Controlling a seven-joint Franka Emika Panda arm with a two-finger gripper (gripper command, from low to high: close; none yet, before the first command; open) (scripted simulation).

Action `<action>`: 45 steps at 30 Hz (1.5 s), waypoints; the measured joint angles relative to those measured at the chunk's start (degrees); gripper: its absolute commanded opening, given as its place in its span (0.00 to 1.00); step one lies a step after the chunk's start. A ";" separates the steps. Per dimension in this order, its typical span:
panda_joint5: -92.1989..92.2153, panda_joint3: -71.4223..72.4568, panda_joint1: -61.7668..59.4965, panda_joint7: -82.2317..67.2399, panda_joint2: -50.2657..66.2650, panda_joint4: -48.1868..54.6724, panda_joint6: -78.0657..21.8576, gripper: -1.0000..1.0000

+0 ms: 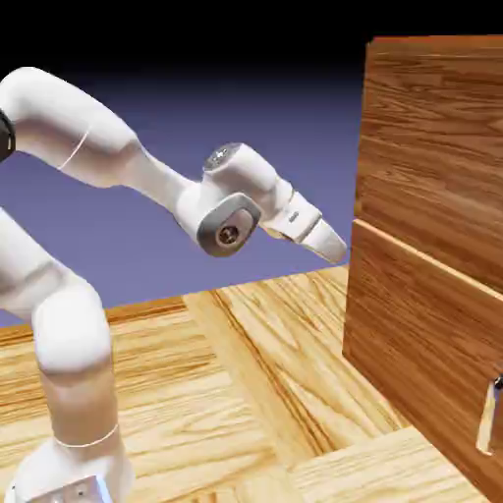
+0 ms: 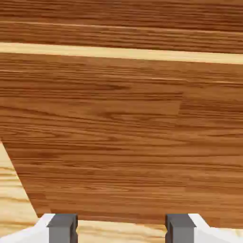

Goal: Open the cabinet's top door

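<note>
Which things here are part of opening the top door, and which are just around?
For the job:
- cabinet's top door
- robot's fingers, apart, nothing between them

Just around:
- lower panel with its metal handle
- light wood-plank floor

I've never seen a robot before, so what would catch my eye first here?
Probably the white robot arm, bent across the exterior view's left half. Next, the tall reddish-brown cabinet filling its right side, with a metal handle low on the lower panel. In the hand view, the open claw shows at the bottom edge.
</note>
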 measured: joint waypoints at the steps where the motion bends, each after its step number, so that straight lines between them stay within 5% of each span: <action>1: -2.49 -1.67 1.31 1.44 -0.45 1.13 0.34 0.50; 45: -112.13 -75.28 58.97 65.00 -20.27 50.66 15.36 0.50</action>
